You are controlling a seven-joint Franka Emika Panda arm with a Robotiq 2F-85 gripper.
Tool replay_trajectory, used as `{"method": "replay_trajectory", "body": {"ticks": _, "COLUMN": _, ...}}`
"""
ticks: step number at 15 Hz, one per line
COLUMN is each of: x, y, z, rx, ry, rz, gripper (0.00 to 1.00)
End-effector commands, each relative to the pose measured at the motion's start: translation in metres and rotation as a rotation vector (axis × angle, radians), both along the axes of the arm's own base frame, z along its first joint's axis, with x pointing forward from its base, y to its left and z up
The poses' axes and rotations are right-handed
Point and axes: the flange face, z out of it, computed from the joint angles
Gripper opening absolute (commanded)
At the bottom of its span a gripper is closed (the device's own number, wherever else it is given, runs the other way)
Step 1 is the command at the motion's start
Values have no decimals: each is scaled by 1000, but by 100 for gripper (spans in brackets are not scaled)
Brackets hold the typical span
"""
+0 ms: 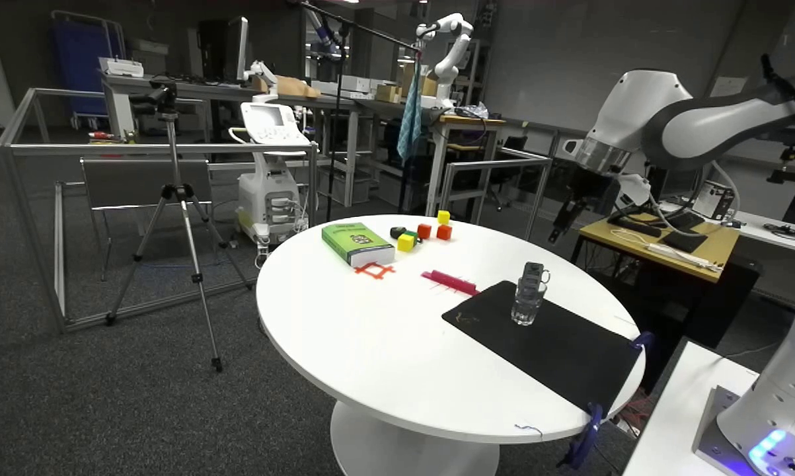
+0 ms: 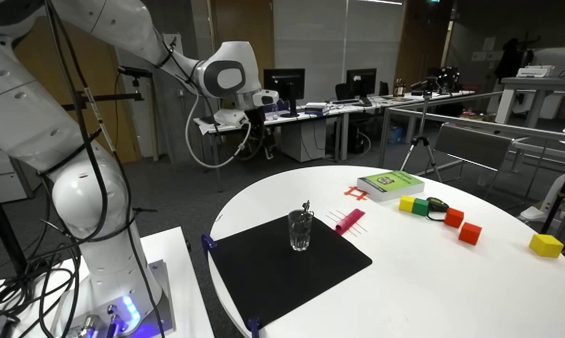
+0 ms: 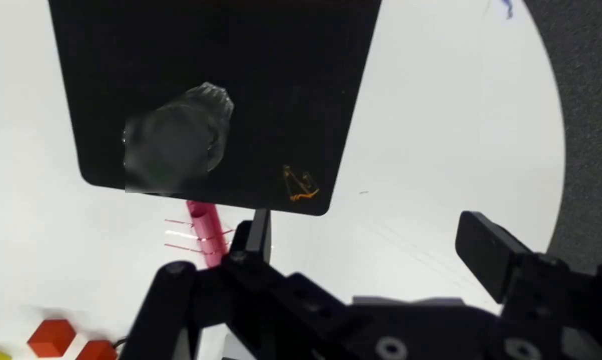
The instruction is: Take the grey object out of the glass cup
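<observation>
The grey object (image 1: 532, 274) stands in the glass cup (image 1: 524, 312), right of centre in an exterior view, its upper end above the rim; the wrist view blurs it at upper left. The gripper (image 3: 365, 240) hangs higher and well apart, its fingers spread and holding nothing. The step in hand is probably the approach: it would do well to come over the cup, set a finger either side of the exposed end without knocking the rim, then lift straight up, since the glass could tip. Under the cup lies a black mat (image 1: 569, 357) on a round white table (image 1: 364, 330), a green book (image 1: 355, 239) farther off. Beyond, at frame left, a tripod (image 1: 176, 192) stands on dark carpet (image 1: 159, 410).
</observation>
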Motion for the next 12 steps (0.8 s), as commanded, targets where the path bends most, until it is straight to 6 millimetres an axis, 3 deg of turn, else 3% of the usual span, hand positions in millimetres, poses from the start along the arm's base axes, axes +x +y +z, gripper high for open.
{"method": "replay_trajectory", "body": {"ticks": 1, "x": 44, "y": -36, "z": -11, "rx": -75, "ry": -89, "rz": 10, "gripper": 100}}
{"method": "replay_trajectory", "body": {"ticks": 6, "x": 80, "y": -64, "z": -29, "rx": -72, "ry": 10, "rz": -24, "gripper": 100}}
{"method": "replay_trajectory", "body": {"ticks": 7, "x": 63, "y": -59, "z": -32, "rx": -82, "ry": -33, "rz": -41, "gripper": 100}}
{"method": "replay_trajectory", "body": {"ticks": 10, "x": 76, "y": -63, "z": -37, "rx": -82, "ry": 3, "rz": -42, "gripper": 100}}
{"method": "replay_trajectory", "body": {"ticks": 12, "x": 71, "y": -58, "z": -38, "rx": -102, "ry": 2, "rz": 13, "gripper": 100}}
